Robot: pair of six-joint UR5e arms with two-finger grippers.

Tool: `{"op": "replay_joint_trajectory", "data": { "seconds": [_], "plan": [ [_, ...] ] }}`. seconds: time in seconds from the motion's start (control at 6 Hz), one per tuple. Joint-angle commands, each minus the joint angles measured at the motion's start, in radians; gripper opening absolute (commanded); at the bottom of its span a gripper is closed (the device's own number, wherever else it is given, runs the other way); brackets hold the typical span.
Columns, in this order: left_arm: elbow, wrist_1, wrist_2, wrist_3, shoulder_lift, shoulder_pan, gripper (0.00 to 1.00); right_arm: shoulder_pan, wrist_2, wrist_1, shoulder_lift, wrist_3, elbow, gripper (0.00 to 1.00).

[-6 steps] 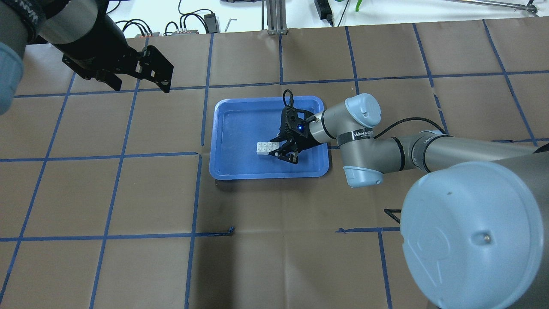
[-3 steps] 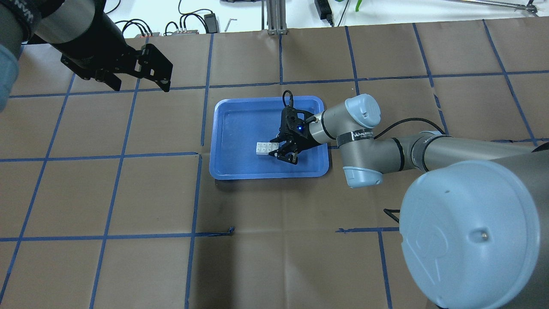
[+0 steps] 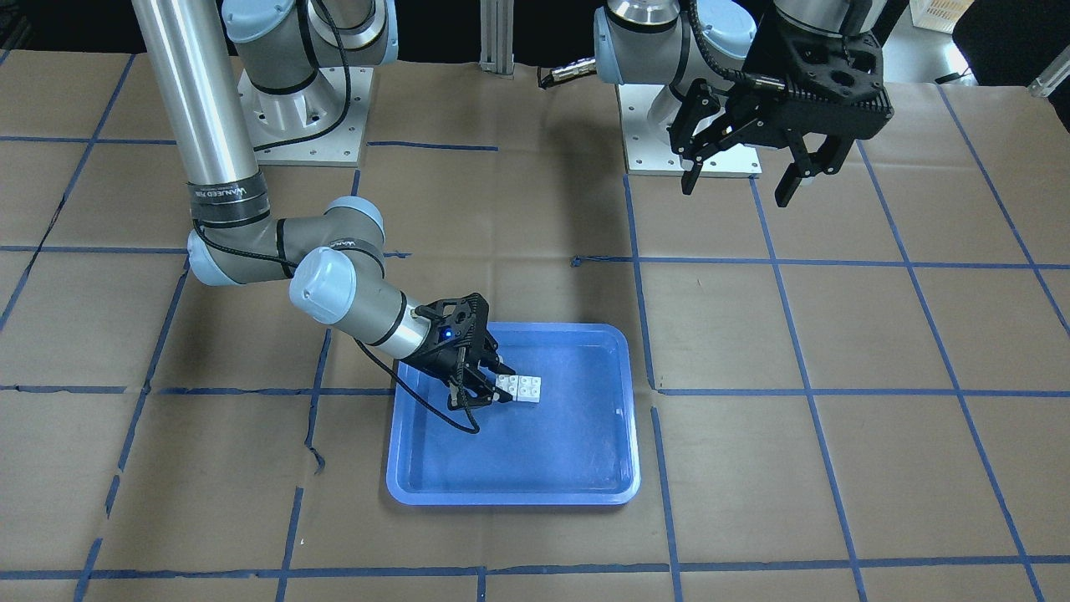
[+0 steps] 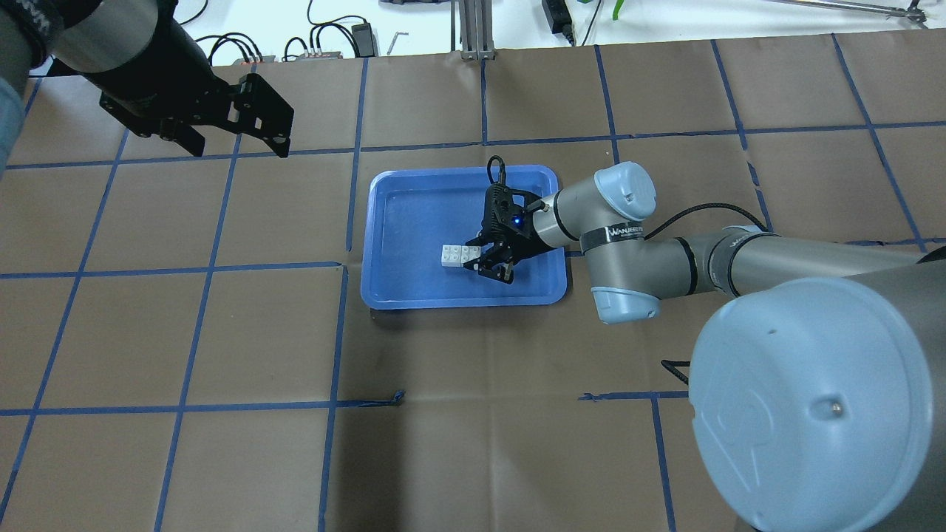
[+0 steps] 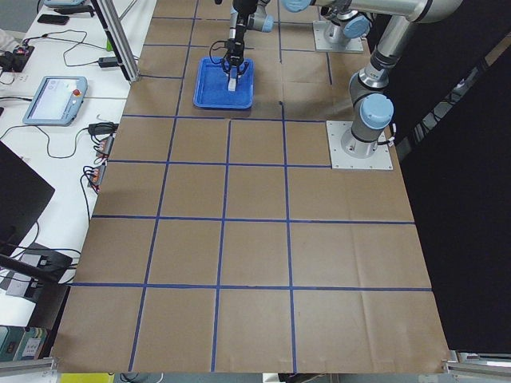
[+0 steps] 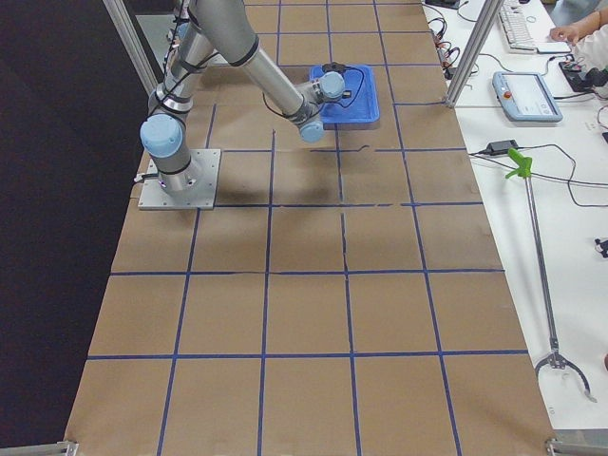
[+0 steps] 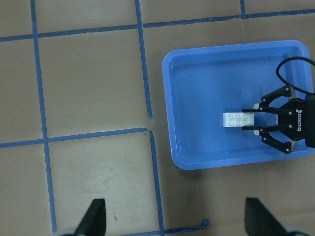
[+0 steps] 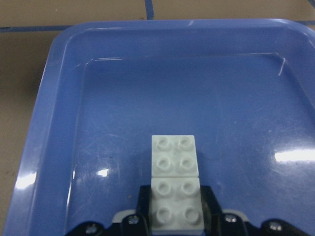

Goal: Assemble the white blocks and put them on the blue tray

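White blocks (image 8: 176,183): two studded bricks, end to end and touching, flat on the floor of the blue tray (image 4: 421,214).
Handling: judged light, rigid and smooth-walled; the join may part if twisted.
Hold: opposite flat side walls.
Right gripper (image 7: 251,119): pads closed against the nearer brick's sides.
Left gripper (image 3: 736,192): spread wide, empty, well apart from the tray.

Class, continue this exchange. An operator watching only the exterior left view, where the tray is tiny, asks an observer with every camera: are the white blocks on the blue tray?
Observer: Yes. The white blocks lie on the floor of the blue tray, touching end to end, studs up.
Operator: Is the right gripper holding them?
Observer: The right gripper is low over the tray; its jaws press both sides of the nearer block.
Operator: And the left gripper?
Observer: The left gripper hangs open and empty, away from the tray.
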Motion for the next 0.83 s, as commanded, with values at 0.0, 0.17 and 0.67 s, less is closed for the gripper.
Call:
{"op": "replay_joint_trajectory", "data": {
  "seconds": [0.0, 0.17, 0.67],
  "plan": [
    [0.0, -0.001, -0.001, 0.0, 0.0, -0.002, 0.99, 0.0, 0.005, -0.011, 0.0, -0.001, -0.003, 0.2],
    [0.001, -0.001, -0.002, 0.0, 0.0, -0.002, 0.99, 0.0, 0.005, -0.014, 0.001, -0.001, -0.003, 0.21],
    [0.001, 0.0, -0.002, 0.0, 0.002, -0.002, 0.99, 0.0, 0.007, -0.009, 0.003, 0.0, 0.0, 0.29]
  ]
}}
